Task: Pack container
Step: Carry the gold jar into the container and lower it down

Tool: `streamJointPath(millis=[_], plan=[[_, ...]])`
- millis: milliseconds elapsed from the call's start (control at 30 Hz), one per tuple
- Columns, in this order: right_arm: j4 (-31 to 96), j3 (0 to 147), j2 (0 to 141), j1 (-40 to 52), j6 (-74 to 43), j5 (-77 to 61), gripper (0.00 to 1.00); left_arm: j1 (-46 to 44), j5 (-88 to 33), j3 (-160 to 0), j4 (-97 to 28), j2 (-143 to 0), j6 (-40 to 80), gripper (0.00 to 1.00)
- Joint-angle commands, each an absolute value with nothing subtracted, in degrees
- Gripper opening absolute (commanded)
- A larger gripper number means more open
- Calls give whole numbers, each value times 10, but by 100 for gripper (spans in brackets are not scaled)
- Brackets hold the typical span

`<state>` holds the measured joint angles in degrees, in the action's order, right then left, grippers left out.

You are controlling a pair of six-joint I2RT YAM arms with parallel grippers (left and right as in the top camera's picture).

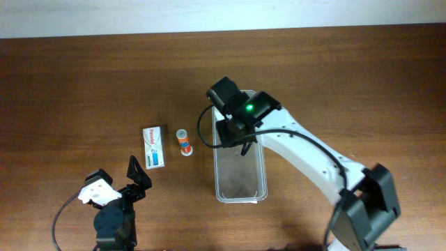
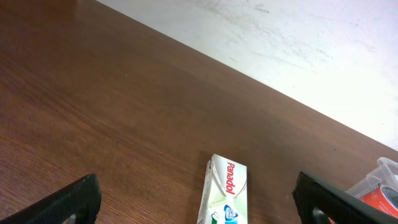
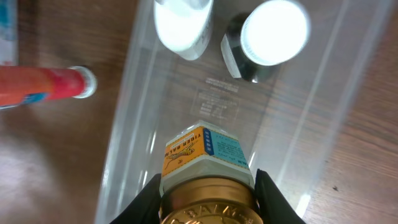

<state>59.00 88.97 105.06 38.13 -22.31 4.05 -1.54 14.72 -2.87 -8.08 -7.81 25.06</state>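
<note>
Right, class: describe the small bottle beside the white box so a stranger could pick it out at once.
Find the long clear container near the middle of the wooden table. Just left of it, between it and the flat white Panadol box, lies the small bottle. Unlike the box, it is a little cylinder with a red-orange label and a pale cap.

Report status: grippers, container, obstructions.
Left gripper open, empty. Right gripper shut on gold-lidded jar over container. Two bottles already inside, far end; nothing under the jar.
</note>
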Motion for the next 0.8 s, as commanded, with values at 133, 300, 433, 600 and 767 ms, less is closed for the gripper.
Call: streamJointPath(millis=[133,300,433,600,767], plan=[[560,886,1096,378,-230,48,25,-16,141,-25,-79,-75,243,100],[547,886,1141,378,-235,45,25,-16,142,-25,-79,-75,243,99],[543,886,1171,378,-244,46,25,-16,141,-25,-79,-75,243,99],[535,886,1179,378,-245,46,25,-16,141,-25,-79,-75,243,99],[535,886,1179,378,-245,46,25,-16,141,-25,-79,-75,243,99]])
